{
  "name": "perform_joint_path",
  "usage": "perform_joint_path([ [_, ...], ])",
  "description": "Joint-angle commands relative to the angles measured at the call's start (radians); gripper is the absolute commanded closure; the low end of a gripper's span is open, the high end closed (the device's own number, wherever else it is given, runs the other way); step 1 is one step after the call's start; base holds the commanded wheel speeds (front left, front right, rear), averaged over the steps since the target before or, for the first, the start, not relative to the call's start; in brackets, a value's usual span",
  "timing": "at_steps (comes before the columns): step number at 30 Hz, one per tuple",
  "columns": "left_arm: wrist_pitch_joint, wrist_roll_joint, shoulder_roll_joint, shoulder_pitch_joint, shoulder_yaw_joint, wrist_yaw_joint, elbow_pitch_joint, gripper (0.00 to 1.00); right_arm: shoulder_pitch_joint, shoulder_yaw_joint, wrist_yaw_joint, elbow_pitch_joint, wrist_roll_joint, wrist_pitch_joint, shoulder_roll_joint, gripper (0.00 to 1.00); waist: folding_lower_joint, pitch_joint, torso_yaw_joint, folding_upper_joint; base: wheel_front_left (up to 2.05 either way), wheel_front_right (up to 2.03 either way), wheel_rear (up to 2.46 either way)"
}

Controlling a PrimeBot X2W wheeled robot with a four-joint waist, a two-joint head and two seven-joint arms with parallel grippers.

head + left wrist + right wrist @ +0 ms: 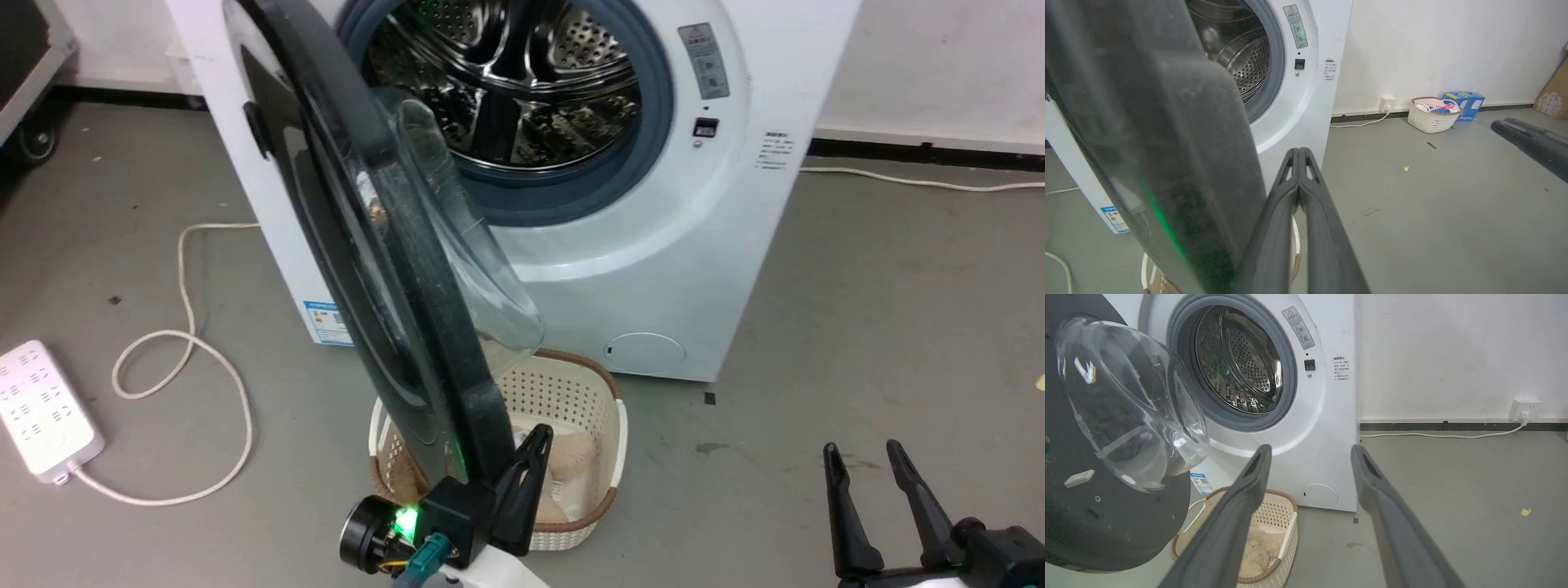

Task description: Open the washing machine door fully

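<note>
The washing machine door (392, 269) stands swung out from the white machine (694, 245), its black rim edge-on to me and its clear glass bowl (465, 245) bulging to the right. The steel drum (522, 73) lies exposed behind it. My left gripper (540, 431) is shut on nothing and rests against the inner side of the door's lowest rim. In the left wrist view the closed left gripper (1299, 152) points up just right of the door (1159, 143). My right gripper (863, 447) hangs open at the lower right, well clear of the door (1106, 522), with the right gripper (1310, 448) aimed at the machine's front.
A white wicker basket (571, 392) with something fluffy in it sits on the floor under the door. A power strip (41, 408) and its looped cable (188, 327) lie to the left. A second basket (1431, 118) and a blue box (1466, 102) stand by the far wall.
</note>
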State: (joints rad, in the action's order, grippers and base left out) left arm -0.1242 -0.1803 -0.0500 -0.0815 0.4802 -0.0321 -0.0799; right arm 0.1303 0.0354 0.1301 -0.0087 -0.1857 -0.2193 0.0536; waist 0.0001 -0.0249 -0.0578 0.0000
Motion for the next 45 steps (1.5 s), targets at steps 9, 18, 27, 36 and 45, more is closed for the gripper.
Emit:
perform_joint_path([
  [9, -0.027, -0.030, -0.011, 0.005, -0.019, -0.011, -0.045, 1.00, -0.009, -0.002, 0.001, 0.019, -0.008, -0.011, -0.003, 0.00, -0.0001, 0.021, -0.120, 0.0000, 0.00, 0.00, 0.00],
  [18, -0.025, -0.042, -0.048, 0.039, -0.045, -0.031, -0.019, 1.00, 0.004, 0.001, 0.001, 0.033, -0.025, -0.013, -0.003, 0.00, -0.0001, 0.029, -0.297, 0.0000, 0.00, 0.00, 0.00],
  [27, -0.019, -0.079, -0.094, 0.036, -0.129, -0.068, 0.015, 1.00, -0.019, -0.018, 0.001, 0.019, -0.002, 0.002, -0.003, 0.00, -0.0001, -0.020, -0.397, 0.0000, 0.00, 0.00, 0.00],
  [36, -0.015, -0.152, -0.210, -0.057, -0.308, -0.079, -0.009, 1.00, -0.060, -0.028, 0.001, -0.036, 0.044, 0.049, 0.003, 0.00, -0.0001, -0.128, -0.363, 0.0000, 0.00, 0.00, 0.00],
  [45, -0.004, -0.289, -0.366, -0.218, -0.530, -0.046, -0.183, 1.00, -0.098, -0.020, 0.001, -0.086, 0.051, 0.084, 0.036, 0.00, -0.0001, -0.244, -0.295, 0.0000, 0.00, 0.00, 0.00],
])
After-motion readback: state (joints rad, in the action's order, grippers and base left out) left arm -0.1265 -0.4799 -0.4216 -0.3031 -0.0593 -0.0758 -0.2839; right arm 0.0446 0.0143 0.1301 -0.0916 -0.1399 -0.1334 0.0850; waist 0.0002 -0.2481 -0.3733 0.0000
